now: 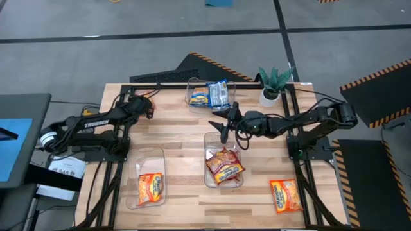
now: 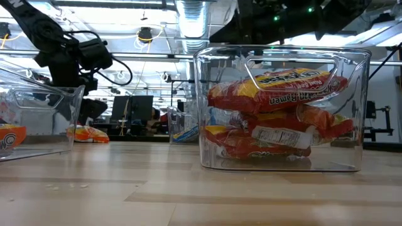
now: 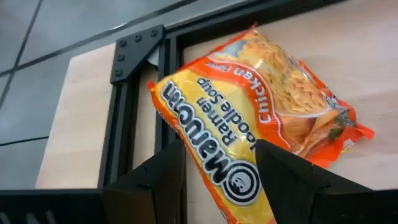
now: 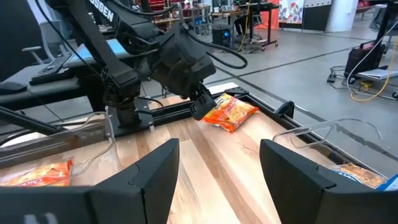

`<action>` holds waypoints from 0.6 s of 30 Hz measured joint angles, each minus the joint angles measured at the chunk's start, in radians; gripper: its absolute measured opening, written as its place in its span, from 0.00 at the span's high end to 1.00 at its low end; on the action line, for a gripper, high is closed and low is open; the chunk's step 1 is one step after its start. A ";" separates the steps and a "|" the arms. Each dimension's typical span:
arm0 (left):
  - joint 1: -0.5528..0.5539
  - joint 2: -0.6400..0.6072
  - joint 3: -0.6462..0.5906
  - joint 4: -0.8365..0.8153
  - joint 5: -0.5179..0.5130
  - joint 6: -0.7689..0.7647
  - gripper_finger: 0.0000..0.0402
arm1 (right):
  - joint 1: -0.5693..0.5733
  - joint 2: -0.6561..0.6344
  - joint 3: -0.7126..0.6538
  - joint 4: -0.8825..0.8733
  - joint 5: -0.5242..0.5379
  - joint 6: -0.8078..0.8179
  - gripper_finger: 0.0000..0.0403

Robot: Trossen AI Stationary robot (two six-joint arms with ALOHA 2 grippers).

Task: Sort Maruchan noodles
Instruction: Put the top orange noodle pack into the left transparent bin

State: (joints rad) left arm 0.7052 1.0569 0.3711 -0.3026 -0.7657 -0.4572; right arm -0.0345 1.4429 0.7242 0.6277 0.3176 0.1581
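From above, the right gripper [image 1: 224, 130] hangs spread and empty over the middle bin [image 1: 209, 179] of red-brown packets [image 1: 224, 165]. At table height, that bin looks well filled. Past the left gripper [image 3: 217, 163], spread fingers straddle an orange chicken packet [image 3: 261, 106] at the table's rim, probably the next pick.

- Both arms are dark, almost black, made of long thin parts with round joints.
- The left arm [image 1: 96, 122] has white letters on its side.
- Black cables loop along the right arm [image 1: 302, 120].
- Each gripper has two flat, dark fingers [image 4: 143, 177].
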 joint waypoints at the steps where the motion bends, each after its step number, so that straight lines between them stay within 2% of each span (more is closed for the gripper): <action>1: 0.000 0.006 0.000 0.001 0.006 0.000 0.53 | 0.000 0.000 0.000 0.000 0.000 0.000 0.38; 5: 0.000 0.044 0.000 0.005 0.052 -0.003 0.53 | 0.000 0.000 0.000 0.000 0.000 0.002 0.38; 14: 0.000 0.165 0.000 0.090 0.043 0.017 0.54 | 0.000 0.000 0.000 0.000 0.000 0.002 0.38; 18: 0.000 0.207 0.000 0.106 0.040 0.055 0.61 | 0.000 0.000 0.000 0.000 0.000 0.002 0.38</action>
State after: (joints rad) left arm 0.7055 1.2640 0.3712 -0.1969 -0.7259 -0.4021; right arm -0.0345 1.4429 0.7242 0.6277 0.3172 0.1600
